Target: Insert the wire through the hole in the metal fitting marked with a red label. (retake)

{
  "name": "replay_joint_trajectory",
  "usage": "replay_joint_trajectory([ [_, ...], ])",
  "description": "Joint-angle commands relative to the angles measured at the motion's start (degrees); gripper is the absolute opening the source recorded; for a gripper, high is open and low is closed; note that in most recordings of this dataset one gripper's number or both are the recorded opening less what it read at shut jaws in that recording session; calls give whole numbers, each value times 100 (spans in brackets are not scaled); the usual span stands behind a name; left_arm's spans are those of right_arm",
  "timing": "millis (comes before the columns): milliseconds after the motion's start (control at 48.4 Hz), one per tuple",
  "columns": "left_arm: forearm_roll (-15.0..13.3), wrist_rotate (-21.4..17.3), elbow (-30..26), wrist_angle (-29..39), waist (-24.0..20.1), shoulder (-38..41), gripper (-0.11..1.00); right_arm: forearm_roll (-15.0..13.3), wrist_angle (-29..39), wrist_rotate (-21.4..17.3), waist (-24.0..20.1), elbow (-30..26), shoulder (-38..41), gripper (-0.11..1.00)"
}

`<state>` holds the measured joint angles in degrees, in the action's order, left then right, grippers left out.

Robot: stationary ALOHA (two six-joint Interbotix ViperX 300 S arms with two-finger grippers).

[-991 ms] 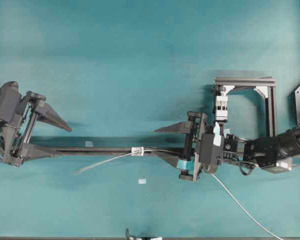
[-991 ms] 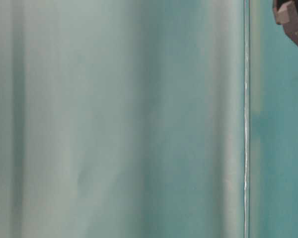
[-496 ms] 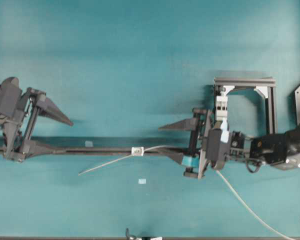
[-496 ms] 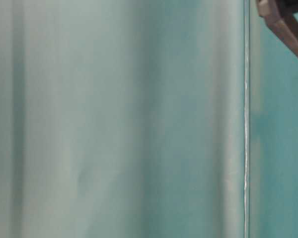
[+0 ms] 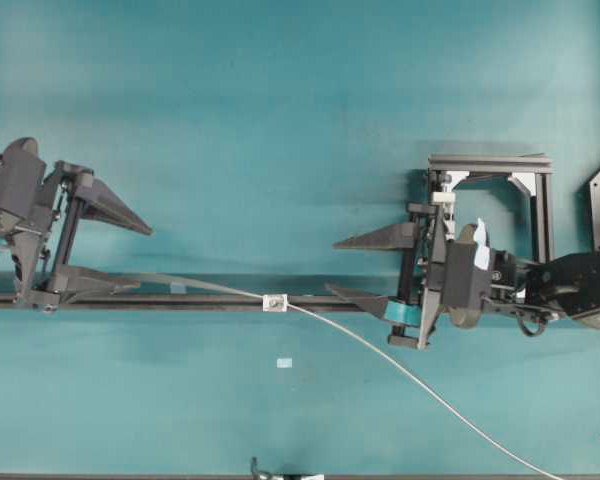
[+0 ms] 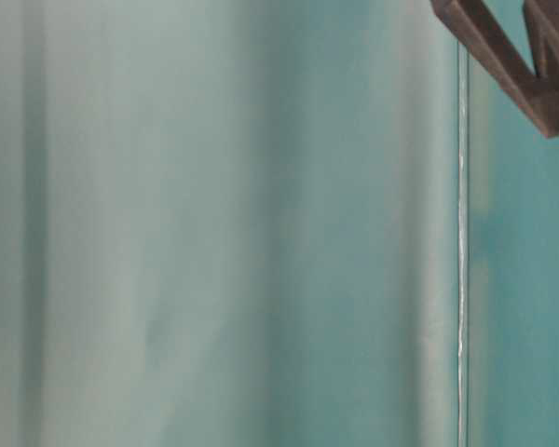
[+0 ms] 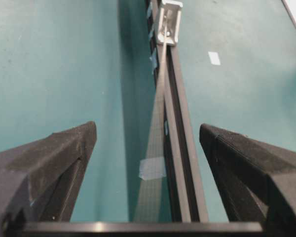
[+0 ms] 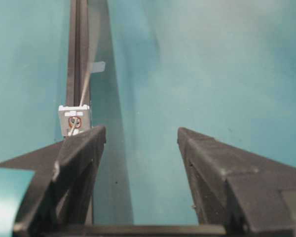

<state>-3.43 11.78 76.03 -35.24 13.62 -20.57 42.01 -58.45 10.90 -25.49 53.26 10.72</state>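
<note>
Two grippers face each other along a long black rail (image 5: 200, 299) that crosses the teal table (image 5: 280, 120) from side to side in the overhead view. At the far left, the left gripper (image 5: 135, 257) has its jaws spread wide with nothing between them; its lower finger lies over the rail and its upper finger points out over bare table. In its wrist view the rail runs away between the two dark fingers (image 7: 54, 163), past a pale tape patch (image 7: 152, 168), up to the metal fitting (image 7: 168, 23). Moving right, the wire (image 5: 380, 350) shows as a thin pale strand starting near the left gripper's lower finger, slanting down to the small silvery metal fitting sitting on the rail near mid-table, passing through it, and then curving away down to the lower right edge of the table. A small pale patch (image 5: 284, 363) lies on the table just below the fitting. Further right, the right gripper (image 5: 332, 266) is also wide open and empty, well clear of the fitting, its lower finger over the rail. Its wrist view shows the hole (image 8: 75, 122), ringed in red, with the wire going into it. Behind this arm stands a black frame (image 5: 500, 200) with a white clamp block (image 5: 441, 198)
</note>
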Motion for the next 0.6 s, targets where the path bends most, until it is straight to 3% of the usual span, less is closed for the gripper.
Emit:
replay_joint_trajectory([
  [0,26,-9,-88,-35,-62,-70,68,-18,-44,26,9,-9,-211,69],
  [578,44,-26,-97,-35,-229,-79,68,-18,-44,53,62,0,-229,69],
])
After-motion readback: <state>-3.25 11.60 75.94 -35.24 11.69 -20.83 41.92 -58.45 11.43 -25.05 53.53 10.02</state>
